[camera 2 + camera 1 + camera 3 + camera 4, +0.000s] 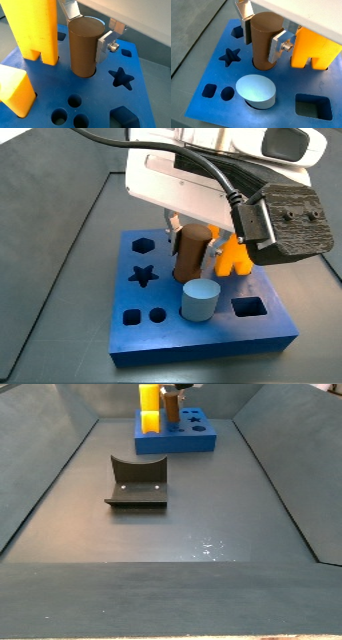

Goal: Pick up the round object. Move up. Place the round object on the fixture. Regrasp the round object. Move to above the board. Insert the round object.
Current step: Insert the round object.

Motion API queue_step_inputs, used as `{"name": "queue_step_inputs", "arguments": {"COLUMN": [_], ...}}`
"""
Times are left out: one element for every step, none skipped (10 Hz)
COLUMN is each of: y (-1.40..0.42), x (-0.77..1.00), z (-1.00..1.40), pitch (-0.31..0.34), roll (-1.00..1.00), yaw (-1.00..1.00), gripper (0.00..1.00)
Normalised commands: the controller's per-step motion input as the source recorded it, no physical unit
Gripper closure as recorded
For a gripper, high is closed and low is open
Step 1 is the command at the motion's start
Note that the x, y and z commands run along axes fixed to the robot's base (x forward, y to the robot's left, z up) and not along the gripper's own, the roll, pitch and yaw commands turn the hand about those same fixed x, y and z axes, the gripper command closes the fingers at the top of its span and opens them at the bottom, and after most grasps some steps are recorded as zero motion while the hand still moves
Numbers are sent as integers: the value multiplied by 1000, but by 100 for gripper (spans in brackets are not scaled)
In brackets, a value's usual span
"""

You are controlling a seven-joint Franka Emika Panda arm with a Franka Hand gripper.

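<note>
While the gripper clamps the brown peg upright, its lower end sits in a round hole of the board (insertion looks under way) | fixture stands bare, well apart | count: one brown peg, one pale cylinder, two yellow blocks

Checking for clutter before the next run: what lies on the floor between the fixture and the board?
Nothing: in a side view the floor between the fixture and board is bare. The gripper is at the board.
</note>
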Motion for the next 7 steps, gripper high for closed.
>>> {"name": "queue_step_inputs", "arguments": {"y": [-289,-220,-149,-54,0,0,29], "x": [-220,-274,-194,-94,0,0,0], "z": [-200,-334,-426,-406,-323,-214,-11], "pitch": [-160,-409,-711,-757,-503,-194,-66], "roll": [654,326,0,-211,-531,-354,-111], "yaw": [-14,0,-49,-100,-120,-86,0], "gripper": [100,100,100,100,100,100,100]}}
